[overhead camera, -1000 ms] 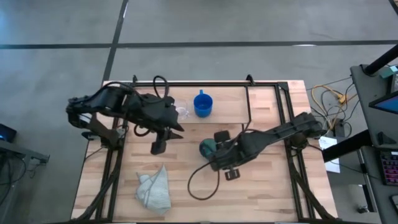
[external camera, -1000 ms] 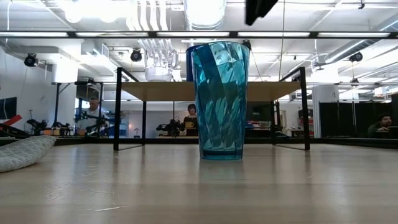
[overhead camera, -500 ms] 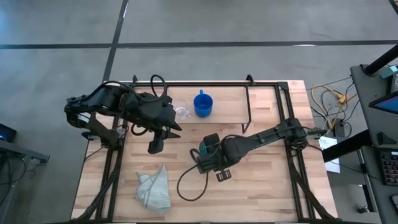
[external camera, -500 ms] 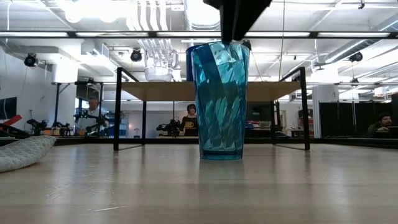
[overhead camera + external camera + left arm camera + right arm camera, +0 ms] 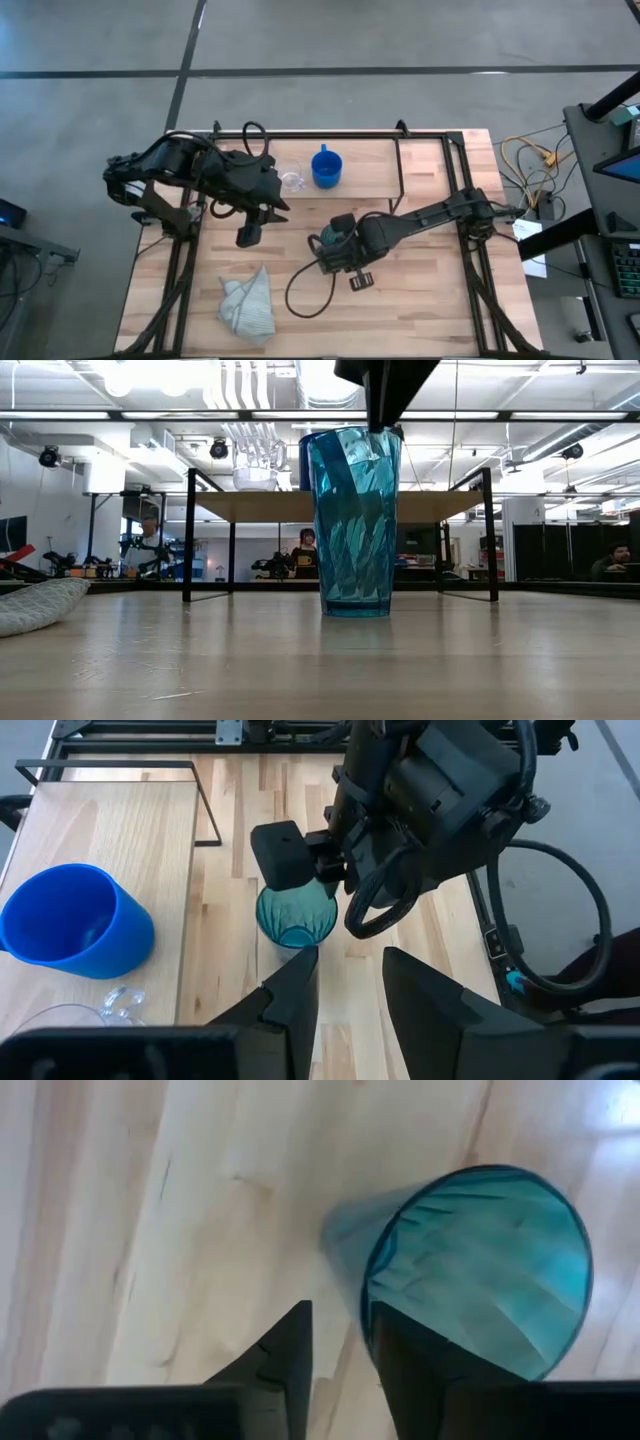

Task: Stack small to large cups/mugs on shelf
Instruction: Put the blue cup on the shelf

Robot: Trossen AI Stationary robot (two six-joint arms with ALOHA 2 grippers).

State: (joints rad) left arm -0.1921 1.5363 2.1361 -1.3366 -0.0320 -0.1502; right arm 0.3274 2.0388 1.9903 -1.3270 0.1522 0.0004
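Tall translucent teal tumbler [image 5: 327,239] is standing mid-table [image 5: 430,310], short of the black wire shelf [image 5: 400,160]. Right tool [image 5: 340,1342] is straddling its rim, fingers apart. Off-centre closing is risking tipping it. Left tool [image 5: 350,990] is waiting open.

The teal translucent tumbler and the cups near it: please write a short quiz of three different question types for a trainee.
1. True or false: the teal translucent tumbler stands upright on the wooden table.
2. Which gripper is directly above it? A) left gripper B) right gripper
3. Fill in: the bright blue handled mug stands beside the small clear ____ cup.

Key: 1 true; 2 B; 3 glass.
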